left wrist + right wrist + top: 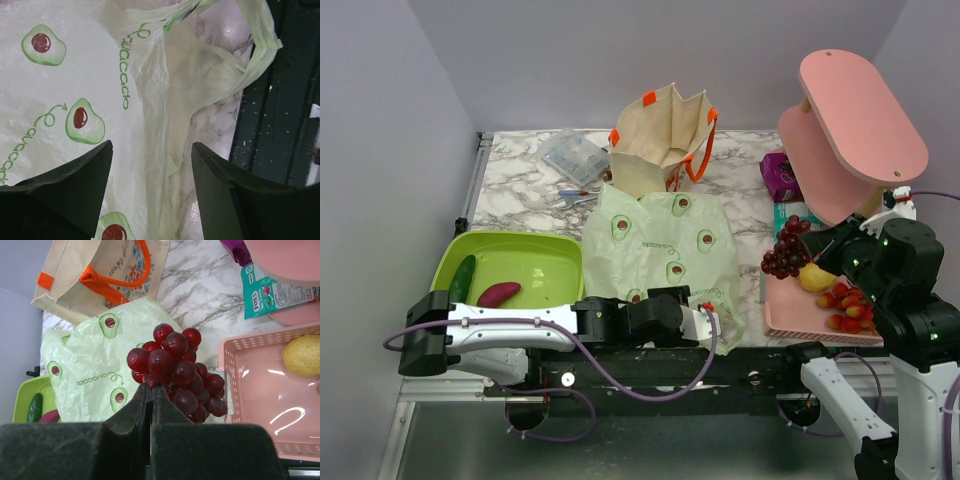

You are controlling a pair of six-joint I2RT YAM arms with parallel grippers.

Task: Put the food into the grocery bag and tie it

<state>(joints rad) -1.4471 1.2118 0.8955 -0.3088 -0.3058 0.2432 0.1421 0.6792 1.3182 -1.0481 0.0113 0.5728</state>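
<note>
The light green grocery bag (660, 245) with avocado prints lies flat on the marble table. My left gripper (715, 322) is above the bag's near right edge. It is open, and its jaws (152, 145) are above a crumpled fold of the bag (75, 90) beside a handle loop (250, 55). My right gripper (150, 386) is shut on a bunch of dark red grapes (175, 365), held at the bag's right side (787, 250). A lemon (817, 277) and strawberries (847, 305) lie in the pink basket (790, 320). The sweet potato (499, 293) sits in the green bin (550, 250).
A cucumber (463, 277) lies in the green bin. A beige tote with orange handles (660, 140) stands behind the bag. A pink two-tier shelf (850, 120) rises at the right, with a purple packet (780, 175) and a teal packet (275, 295) by it. A clear box (573, 155) sits at the back.
</note>
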